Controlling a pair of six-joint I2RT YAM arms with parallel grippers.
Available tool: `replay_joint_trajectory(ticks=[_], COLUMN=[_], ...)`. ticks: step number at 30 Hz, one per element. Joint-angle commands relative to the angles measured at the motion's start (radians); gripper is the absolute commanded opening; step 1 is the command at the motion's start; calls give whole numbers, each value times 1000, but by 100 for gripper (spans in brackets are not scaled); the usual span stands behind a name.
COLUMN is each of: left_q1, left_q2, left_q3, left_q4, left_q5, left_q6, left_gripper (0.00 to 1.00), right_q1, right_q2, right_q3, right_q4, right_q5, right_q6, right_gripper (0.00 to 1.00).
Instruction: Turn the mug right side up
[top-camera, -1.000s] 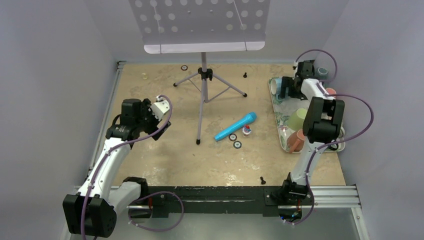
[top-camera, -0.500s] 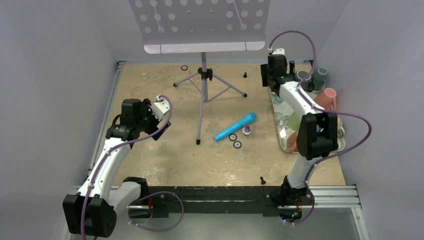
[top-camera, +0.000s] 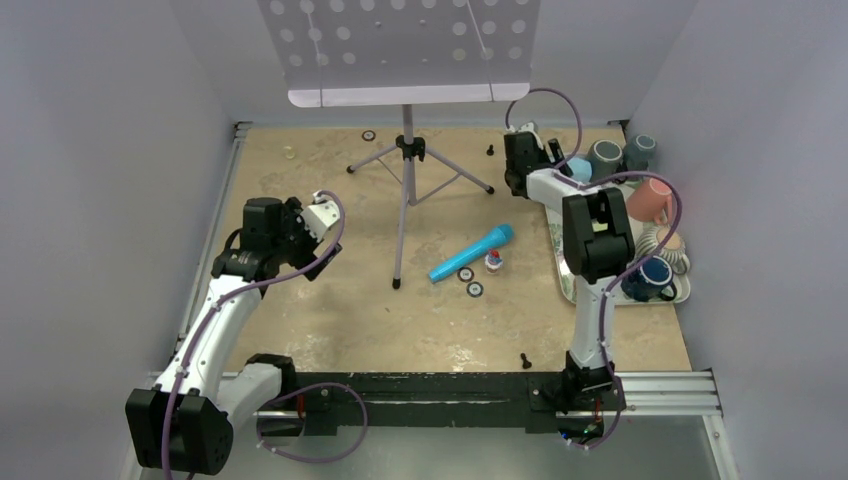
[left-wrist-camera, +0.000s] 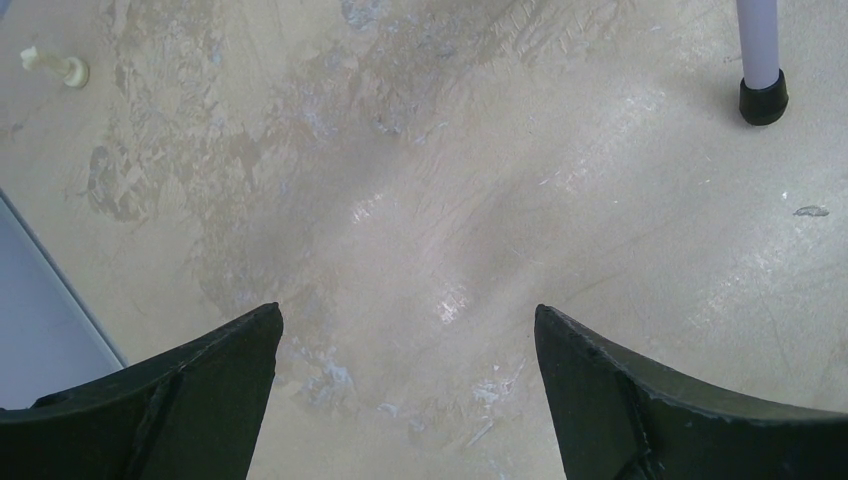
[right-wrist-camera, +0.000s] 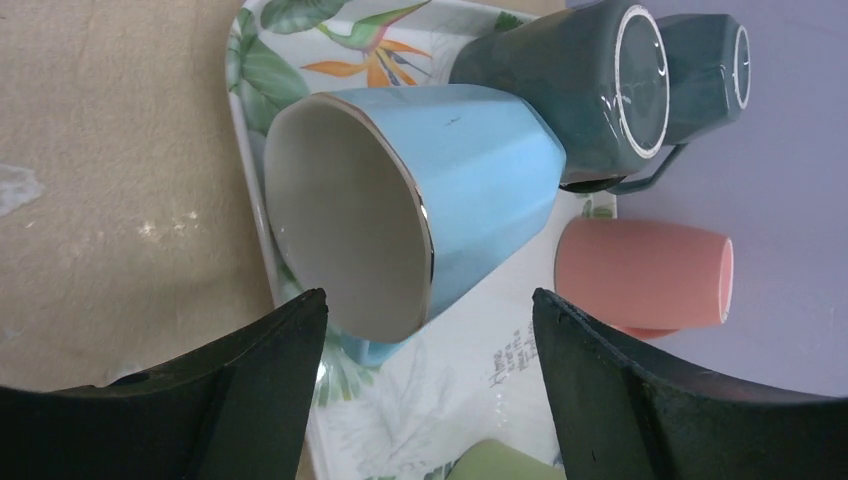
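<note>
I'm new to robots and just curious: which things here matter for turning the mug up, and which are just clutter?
In the job: blue mug lying on its side, tray under it, right fingers either side of it.
Lying about: music stand, microphone, grey mugs, pink mug.

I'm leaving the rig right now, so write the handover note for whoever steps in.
Grippers: left gripper open over bare table, empty. The right gripper is open at the far end of the tray, jaws either side of the blue mug mouth, no grip yet.
Things: blue mug lies on its side on the tray, grey mugs just behind it, pink mug beside.
Done: the approach only.
Left: grip the blue mug, stand it upright, release.
</note>
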Motion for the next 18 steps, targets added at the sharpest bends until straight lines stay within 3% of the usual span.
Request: replay_joint_trajectory(ticks=[1, 4, 6, 8, 9, 13, 18], left_q1=[3, 3, 3, 3, 3, 3, 3], left_q2=[-16, -15, -17, -20, -23, -37, -29], left_q3=[27, 27, 26, 29, 28, 35, 112], left_q4=[8, 6, 5, 1, -3, -36, -184], left_q5=[2, -1, 0, 0, -1, 7, 70], left_q6=[21, 22, 22, 23, 24, 32, 41], left_gripper=[99, 99, 99, 99, 99, 99, 99], right_q1=[-2, -4, -9, -13, -13, -13, -12], right_q2=[24, 50, 69, 73, 65, -35, -218], right_q3=[58, 72, 79, 83, 77, 24, 3], right_q4=[118, 156, 167, 151, 138, 79, -125], right_q5=[114, 133, 147, 163, 164, 129, 52], right_q6=[-104, -138, -149, -139, -124, -29, 123], right_gripper=[74, 63, 40, 9, 0, 0, 0])
